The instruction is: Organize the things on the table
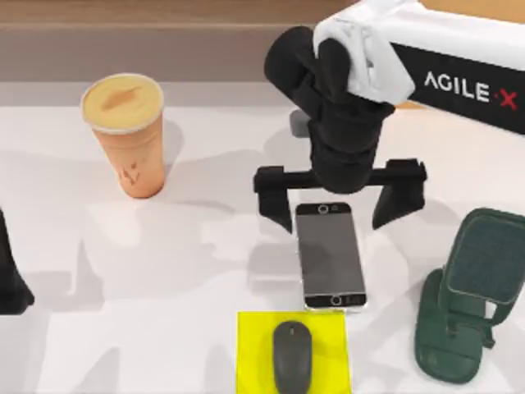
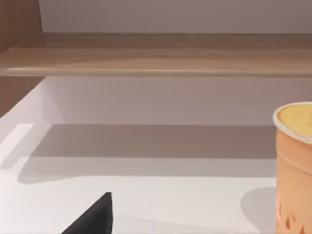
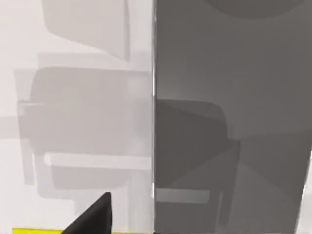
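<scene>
The orange paper cup (image 1: 127, 135) with its tan lid stands upright at the back left of the white table (image 1: 164, 271); it also appears in the left wrist view as the cup (image 2: 295, 170). The black-screened smartphone (image 1: 330, 256) lies flat at centre right. Just in front of it, the dark grey mouse (image 1: 292, 355) rests on a yellow pad (image 1: 254, 353). My right gripper (image 1: 338, 201) hangs open over the phone's far end, its fingers spread wider than the phone. The right wrist view looks down on the phone (image 3: 229, 122) from close up. My left gripper (image 1: 8, 279) is parked at the left edge.
A dark green stand (image 1: 463, 312) sits at the front right, close to the phone. A tan wooden cabinet (image 2: 146, 53) runs along the back of the table. Bare tabletop lies between the cup and the phone.
</scene>
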Available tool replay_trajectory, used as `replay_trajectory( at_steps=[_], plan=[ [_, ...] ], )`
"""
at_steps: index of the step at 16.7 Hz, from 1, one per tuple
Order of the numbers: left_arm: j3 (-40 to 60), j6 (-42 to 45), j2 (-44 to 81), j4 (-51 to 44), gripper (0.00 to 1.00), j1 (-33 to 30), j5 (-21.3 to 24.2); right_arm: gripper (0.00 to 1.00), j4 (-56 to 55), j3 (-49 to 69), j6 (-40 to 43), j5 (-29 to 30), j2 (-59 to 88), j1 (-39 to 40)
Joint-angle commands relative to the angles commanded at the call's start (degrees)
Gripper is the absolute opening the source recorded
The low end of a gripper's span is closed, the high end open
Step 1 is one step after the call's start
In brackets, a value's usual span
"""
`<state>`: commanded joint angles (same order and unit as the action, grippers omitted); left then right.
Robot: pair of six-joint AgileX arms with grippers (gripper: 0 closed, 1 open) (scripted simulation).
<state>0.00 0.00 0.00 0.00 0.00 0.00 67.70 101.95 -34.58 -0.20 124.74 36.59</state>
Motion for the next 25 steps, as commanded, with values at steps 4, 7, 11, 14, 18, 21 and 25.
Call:
replay_trajectory(
  at_steps=[4,7,11,14,18,21,25],
  plan=[
    [0.0,0.0,0.0,0.0,1.0,0.0,0.0,1.0,-5.6,-3.9,-0.1,0.0,1.7,-0.1],
    [0.0,0.0,0.0,0.0,1.0,0.0,0.0,1.0,-11.7,-7.8,-0.2,0.1,3.5,-0.1],
    [0.0,0.0,0.0,0.0,1.0,0.0,0.0,1.0,-13.4,-9.2,-0.2,0.1,4.2,-0.1],
    [0.0,0.0,0.0,0.0,1.0,0.0,0.0,0.85,-13.4,-9.2,-0.2,0.1,4.2,-0.1],
    [0.0,0.0,0.0,0.0,1.0,0.0,0.0,0.55,-13.4,-9.2,-0.2,0.1,4.2,-0.1],
    [0.0,0.0,0.0,0.0,1.0,0.0,0.0,0.32,-13.4,-9.2,-0.2,0.1,4.2,-0.1],
    [0.0,0.0,0.0,0.0,1.0,0.0,0.0,0.02,-13.4,-9.2,-0.2,0.1,4.2,-0.1]
  ],
)
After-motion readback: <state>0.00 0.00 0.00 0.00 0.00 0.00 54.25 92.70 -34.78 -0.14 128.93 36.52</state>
